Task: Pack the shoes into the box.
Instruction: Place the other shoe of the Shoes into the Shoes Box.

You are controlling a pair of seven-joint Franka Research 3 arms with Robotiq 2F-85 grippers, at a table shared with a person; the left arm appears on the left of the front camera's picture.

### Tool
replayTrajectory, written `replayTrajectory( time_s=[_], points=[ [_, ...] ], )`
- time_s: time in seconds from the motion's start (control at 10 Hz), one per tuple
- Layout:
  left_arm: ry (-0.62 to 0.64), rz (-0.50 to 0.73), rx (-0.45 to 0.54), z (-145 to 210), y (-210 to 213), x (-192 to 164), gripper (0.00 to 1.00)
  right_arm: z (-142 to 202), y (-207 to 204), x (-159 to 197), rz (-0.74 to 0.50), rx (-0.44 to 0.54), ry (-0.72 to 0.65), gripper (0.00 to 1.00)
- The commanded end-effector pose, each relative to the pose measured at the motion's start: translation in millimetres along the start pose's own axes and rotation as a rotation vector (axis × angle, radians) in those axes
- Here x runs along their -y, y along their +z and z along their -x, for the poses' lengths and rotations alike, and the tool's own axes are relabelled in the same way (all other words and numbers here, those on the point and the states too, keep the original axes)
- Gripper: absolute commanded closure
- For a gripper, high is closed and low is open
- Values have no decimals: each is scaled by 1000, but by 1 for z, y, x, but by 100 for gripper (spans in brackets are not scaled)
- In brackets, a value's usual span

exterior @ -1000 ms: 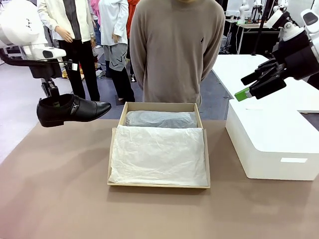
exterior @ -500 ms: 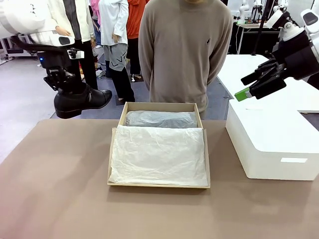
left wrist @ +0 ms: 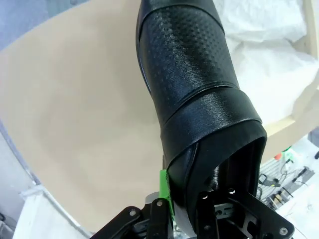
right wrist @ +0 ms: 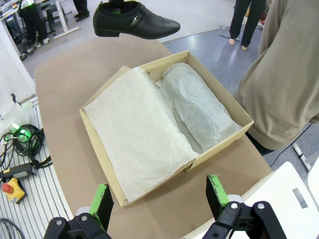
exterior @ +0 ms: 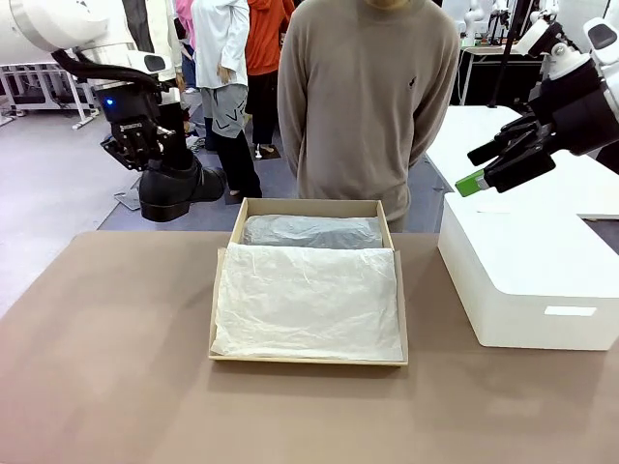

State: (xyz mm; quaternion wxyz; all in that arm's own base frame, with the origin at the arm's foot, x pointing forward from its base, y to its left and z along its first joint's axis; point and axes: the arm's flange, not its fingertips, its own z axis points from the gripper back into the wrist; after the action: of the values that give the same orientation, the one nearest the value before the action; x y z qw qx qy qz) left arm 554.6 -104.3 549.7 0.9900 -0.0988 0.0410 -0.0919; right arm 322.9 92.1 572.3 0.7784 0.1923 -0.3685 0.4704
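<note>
Left hand [exterior: 155,155] is pinching one black shoe [exterior: 179,184] by the rim at its heel and holding it in the air near the far left corner of the tabletop [exterior: 116,367]. The shoe is left of the box [exterior: 215,300], apart from it and touching nothing else. In the left wrist view, the hand [left wrist: 187,199] is gripping with one finger inside the shoe opening and the green-padded finger outside. The shoe [left wrist: 194,84] is hanging toe away from the camera over the tabletop [left wrist: 75,109], with the box edge [left wrist: 299,119] and tissue paper [left wrist: 264,74] off to the side.

In the right wrist view, the shoe [right wrist: 134,21] is showing side-on, level, with its strap and buckle visible, beyond the box [right wrist: 234,134].

The box is sitting open in the middle of the tabletop. White tissue paper [exterior: 309,304] is covering its near part. A tissue-wrapped bundle [exterior: 309,232] is lying along the far wall, with something dark showing through; I cannot tell what it is.

Right hand [exterior: 476,166] is spread wide and holding nothing, hovering above the white box [exterior: 532,280] on the right. Its green pads [right wrist: 102,199] are standing far apart, high over the white box.

A person [exterior: 368,97] is standing at the far edge, behind the box.
</note>
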Motion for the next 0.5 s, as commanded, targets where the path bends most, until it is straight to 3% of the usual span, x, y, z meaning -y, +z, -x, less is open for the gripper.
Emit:
replayTrajectory(
  time_s=[0.0,0.4],
  points=[
    [-31,5,-13,-2,-4,-15,100,-1,-1,2,-13,20,8,0],
    [-31,5,-13,-2,-4,-15,100,-1,-1,2,-13,20,8,0]
  ],
)
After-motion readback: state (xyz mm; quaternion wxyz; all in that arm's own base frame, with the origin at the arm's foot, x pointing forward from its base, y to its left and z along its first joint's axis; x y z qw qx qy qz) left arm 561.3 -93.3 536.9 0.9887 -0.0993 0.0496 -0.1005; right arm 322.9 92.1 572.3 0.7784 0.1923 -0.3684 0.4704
